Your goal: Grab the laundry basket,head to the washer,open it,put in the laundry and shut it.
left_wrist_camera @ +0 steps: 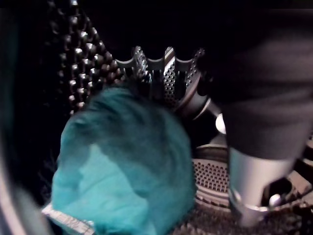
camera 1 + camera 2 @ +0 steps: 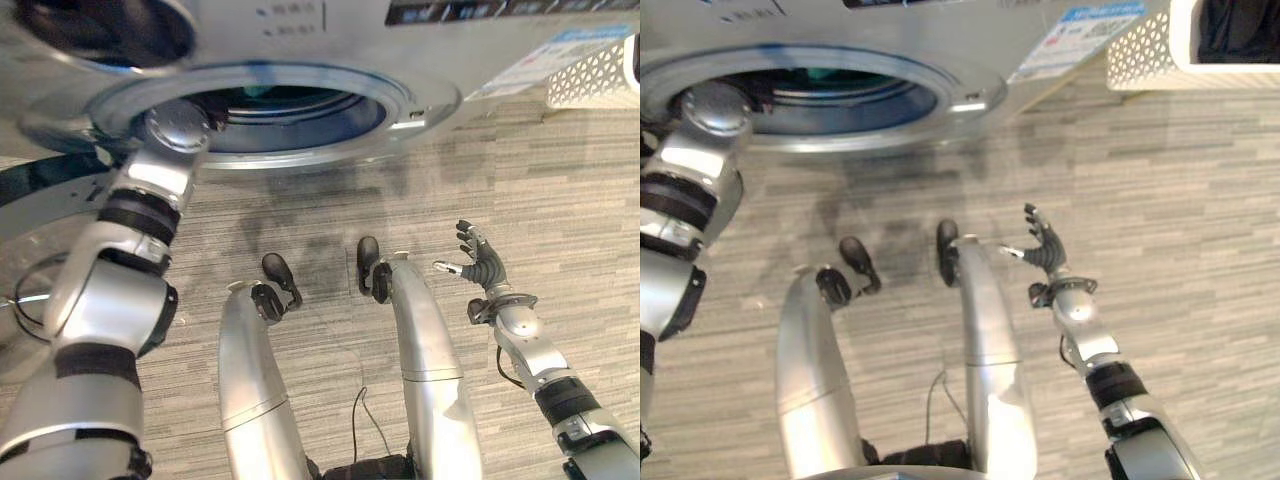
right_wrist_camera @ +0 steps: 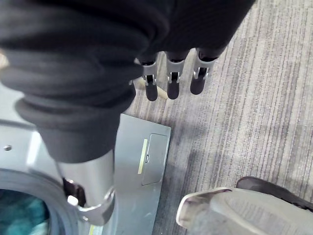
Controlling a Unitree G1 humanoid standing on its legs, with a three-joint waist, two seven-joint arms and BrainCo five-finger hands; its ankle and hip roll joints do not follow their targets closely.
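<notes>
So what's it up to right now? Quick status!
Left arm reaching into the open washer. Teal laundry lying in the drum. Right hand open, idle over the floor. White laundry basket beside the washer. Nothing blocking.

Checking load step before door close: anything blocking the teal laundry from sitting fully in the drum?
Nothing visible. The teal laundry already lies inside the perforated drum, past the washer opening, whose door is swung clear. The left arm reaches into the opening; the right hand hangs open over the floor, away from it.

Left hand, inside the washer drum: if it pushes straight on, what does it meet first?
Probably the crumpled teal cloth lying just ahead of the left hand, then the perforated steel drum wall behind it; depth is unclear.
</notes>
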